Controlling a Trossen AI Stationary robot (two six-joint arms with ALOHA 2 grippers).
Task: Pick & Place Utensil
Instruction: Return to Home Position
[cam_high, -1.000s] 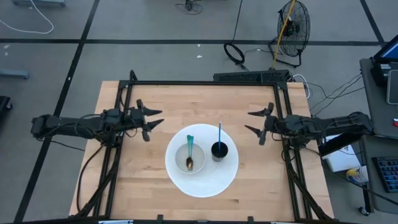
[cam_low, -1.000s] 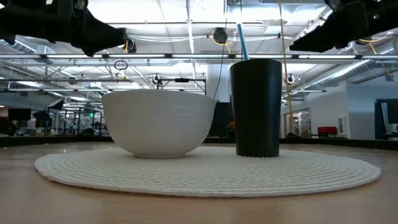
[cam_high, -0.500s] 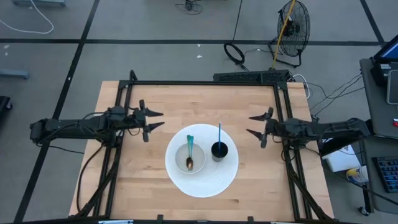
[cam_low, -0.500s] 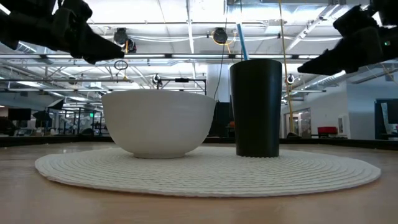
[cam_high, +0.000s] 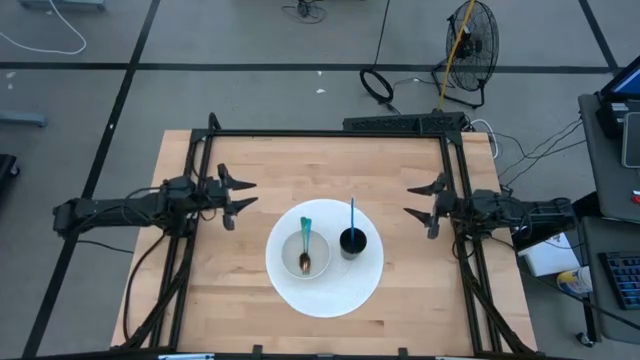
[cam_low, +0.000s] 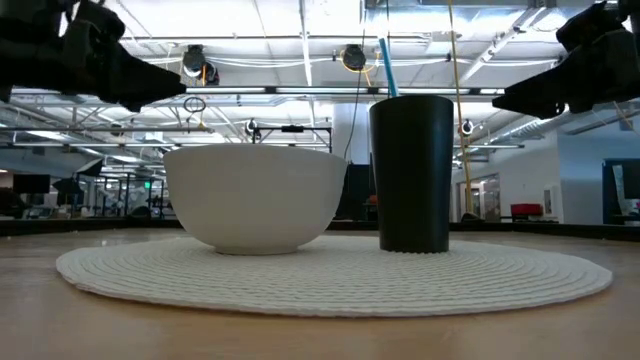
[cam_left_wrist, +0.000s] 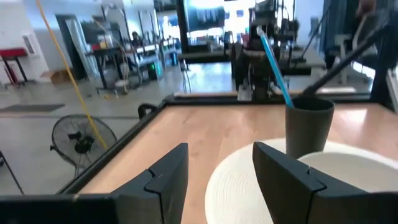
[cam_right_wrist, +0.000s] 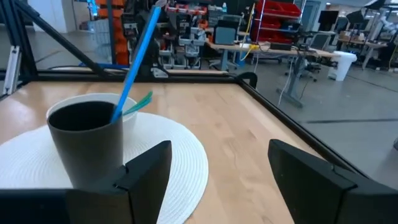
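Observation:
A round white placemat (cam_high: 324, 290) lies in the table's middle. On it stands a white bowl (cam_high: 305, 255) holding a spoon with a teal handle (cam_high: 305, 231) and a brown head (cam_high: 305, 263). Beside it stands a dark cup (cam_high: 352, 242) with a blue straw (cam_high: 352, 212) leaning inside. My left gripper (cam_high: 239, 195) hangs open above the table, left of the mat. My right gripper (cam_high: 423, 200) hangs open right of the mat. Both are clear of the objects. The low view shows the bowl (cam_low: 255, 198) and the cup (cam_low: 411, 172) on the mat.
Black frame rails (cam_high: 325, 133) run along the table's far, left and right edges. Bare wood lies between each gripper and the mat. A fan (cam_high: 470, 35) and cables sit on the floor beyond the far edge.
Both arms have come down a little and sit slightly lower in the low view. The bowl, spoon, cup and straw have stayed put.

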